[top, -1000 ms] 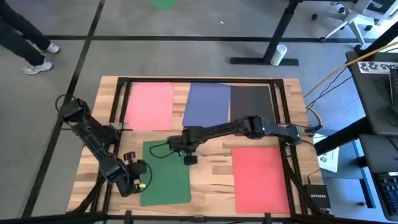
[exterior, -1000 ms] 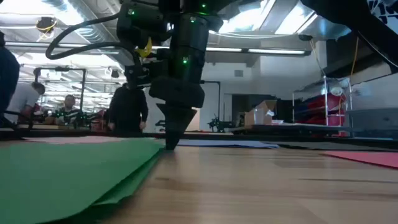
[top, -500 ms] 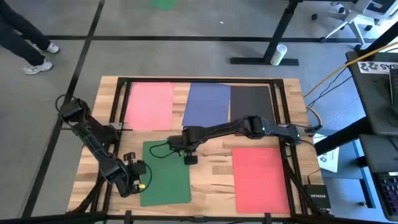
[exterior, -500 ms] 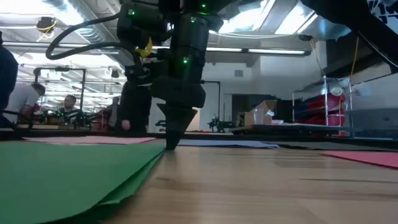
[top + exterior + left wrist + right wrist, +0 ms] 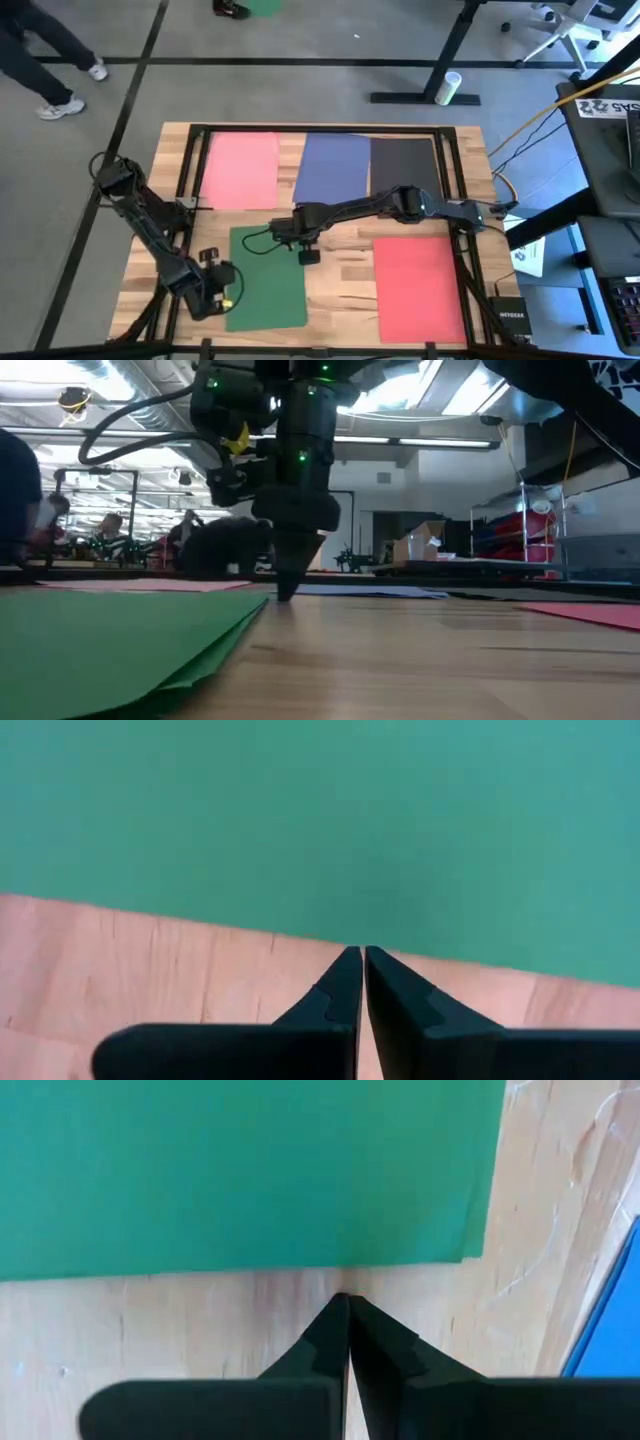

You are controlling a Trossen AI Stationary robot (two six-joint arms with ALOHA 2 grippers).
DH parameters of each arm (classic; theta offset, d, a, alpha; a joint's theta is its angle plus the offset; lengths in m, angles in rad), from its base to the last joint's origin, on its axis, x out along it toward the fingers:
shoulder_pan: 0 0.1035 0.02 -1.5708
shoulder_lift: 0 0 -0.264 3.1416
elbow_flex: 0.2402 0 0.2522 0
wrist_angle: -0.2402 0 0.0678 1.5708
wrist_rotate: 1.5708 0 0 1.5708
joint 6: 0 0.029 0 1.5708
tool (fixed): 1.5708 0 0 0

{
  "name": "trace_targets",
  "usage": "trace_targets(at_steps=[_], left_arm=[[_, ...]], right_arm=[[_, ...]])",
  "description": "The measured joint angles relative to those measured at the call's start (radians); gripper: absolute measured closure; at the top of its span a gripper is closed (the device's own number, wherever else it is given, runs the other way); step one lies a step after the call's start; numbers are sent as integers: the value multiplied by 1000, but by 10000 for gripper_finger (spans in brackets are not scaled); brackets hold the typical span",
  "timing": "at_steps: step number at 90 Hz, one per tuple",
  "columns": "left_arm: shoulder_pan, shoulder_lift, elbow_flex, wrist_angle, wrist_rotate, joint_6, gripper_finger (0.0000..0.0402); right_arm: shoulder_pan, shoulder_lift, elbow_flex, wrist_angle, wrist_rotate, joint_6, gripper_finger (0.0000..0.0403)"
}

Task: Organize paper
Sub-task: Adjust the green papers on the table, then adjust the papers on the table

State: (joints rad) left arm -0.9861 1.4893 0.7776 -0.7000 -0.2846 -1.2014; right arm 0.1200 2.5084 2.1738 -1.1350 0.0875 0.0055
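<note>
A green paper stack lies flat on the table's near left, its sheets slightly fanned at the right edge. Pink, blue and black paper lie along the far side, and red paper at the near right. My left gripper, shut, points down at the green stack's left edge. My right gripper, also shut, points down at the bare wood just right of the stack, its tip at table height. My left gripper's shut fingertips stand on the wood right at the green stack's left edge, coming from above. I cannot tell whether they touch the paper.
A black frame runs around the tabletop. Bare wood lies between the green and red paper. Beyond the table, people show in the room, and a person's feet on the floor.
My right gripper, still shut, has slid a little toward the table's right edge, away from the green stack's right edge. The green stack has stayed where it was.
</note>
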Motion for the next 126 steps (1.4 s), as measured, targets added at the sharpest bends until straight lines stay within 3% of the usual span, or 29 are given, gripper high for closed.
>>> trace_targets(at_steps=[40,87,107,126], left_arm=[[-50,-1,14,0,-10,-47,401],[-53,-1,106,16,-145,114,402],[-81,-35,116,234,-179,278,402],[-89,-102,116,343,-231,384,402]], right_arm=[[11,-81,-2,-84,36,13,403],[125,-267,0,-201,97,43,403],[194,-350,-11,-203,113,98,403],[235,-435,-122,-200,224,176,403]])
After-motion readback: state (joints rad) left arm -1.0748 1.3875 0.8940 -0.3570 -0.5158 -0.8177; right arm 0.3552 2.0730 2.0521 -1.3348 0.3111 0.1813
